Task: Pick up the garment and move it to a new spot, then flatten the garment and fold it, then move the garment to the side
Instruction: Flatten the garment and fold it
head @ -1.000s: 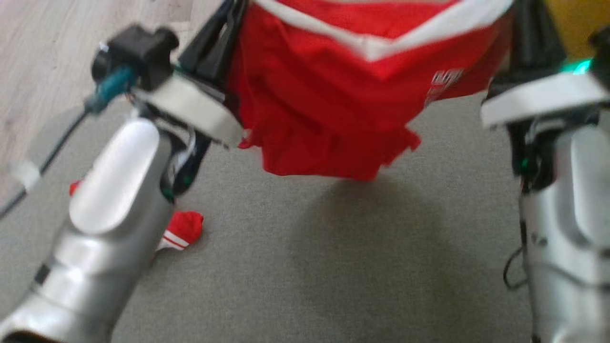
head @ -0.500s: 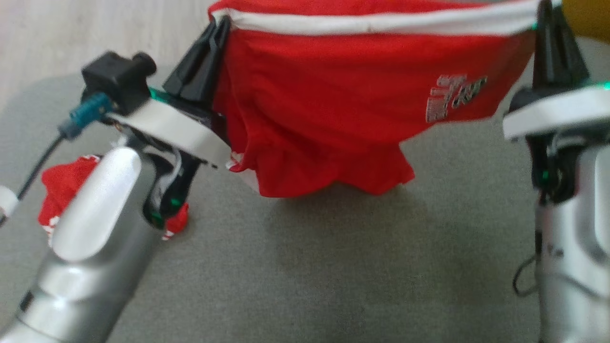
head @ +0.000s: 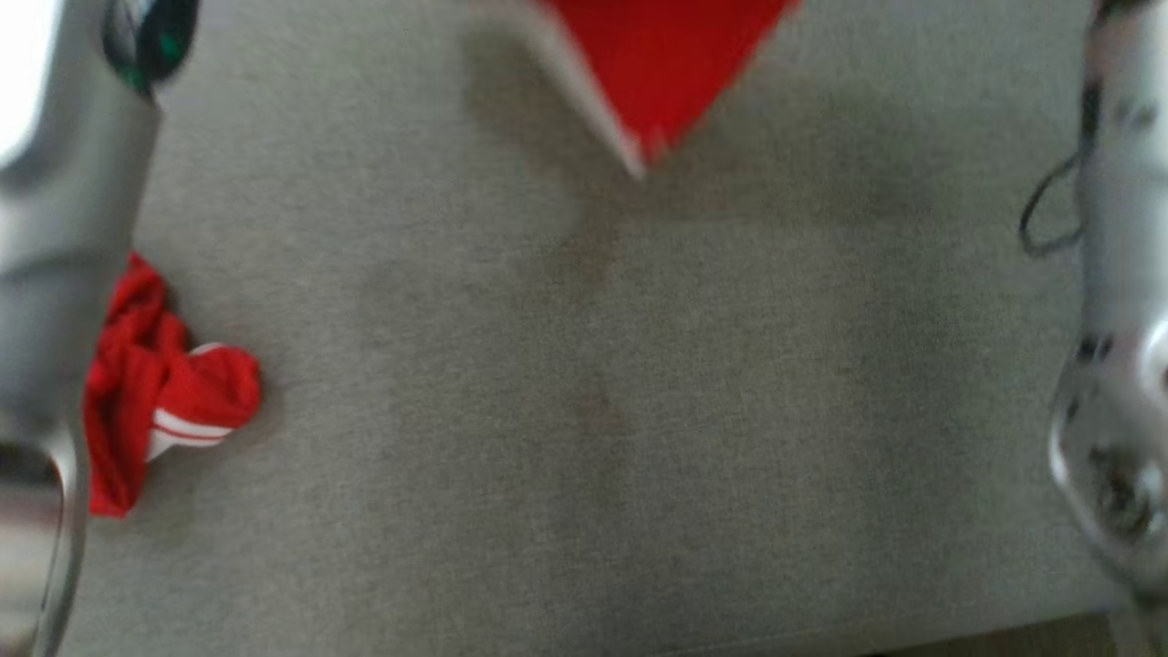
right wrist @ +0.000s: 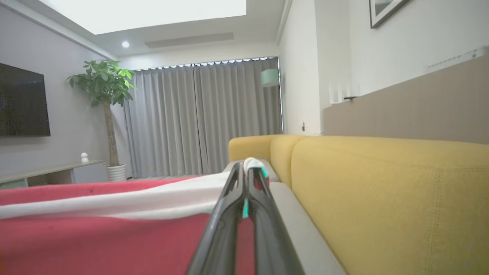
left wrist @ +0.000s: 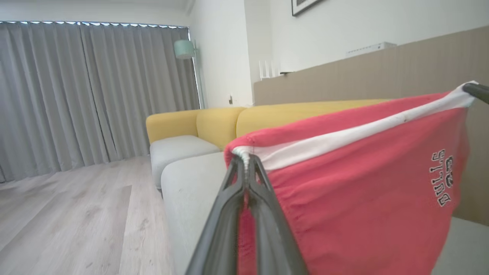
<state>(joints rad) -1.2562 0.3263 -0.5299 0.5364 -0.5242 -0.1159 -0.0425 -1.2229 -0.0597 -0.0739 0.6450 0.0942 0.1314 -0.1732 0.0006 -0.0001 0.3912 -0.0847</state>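
Pretty sure we're looking at a living room in someone's home here. A yellow sofa [right wrist: 382, 183] with grey seat cushions [left wrist: 183, 152] is sitting against a beige panelled wall [right wrist: 401, 110]. Long grey curtains [left wrist: 76, 95] are hanging across the whole far side, and a lamp with a teal shade [left wrist: 183, 49] is poking up at their edge. A dark TV [right wrist: 23, 101] is hanging above a low cabinet [right wrist: 57, 173], with a tall potted plant [right wrist: 103, 84] standing just beside the curtains. Pale wood flooring [left wrist: 76, 221] is running up to the sofa, a framed picture [right wrist: 386, 11] is hanging high on the white wall, and a recessed spotlight [right wrist: 125, 44] is glowing in the ceiling.
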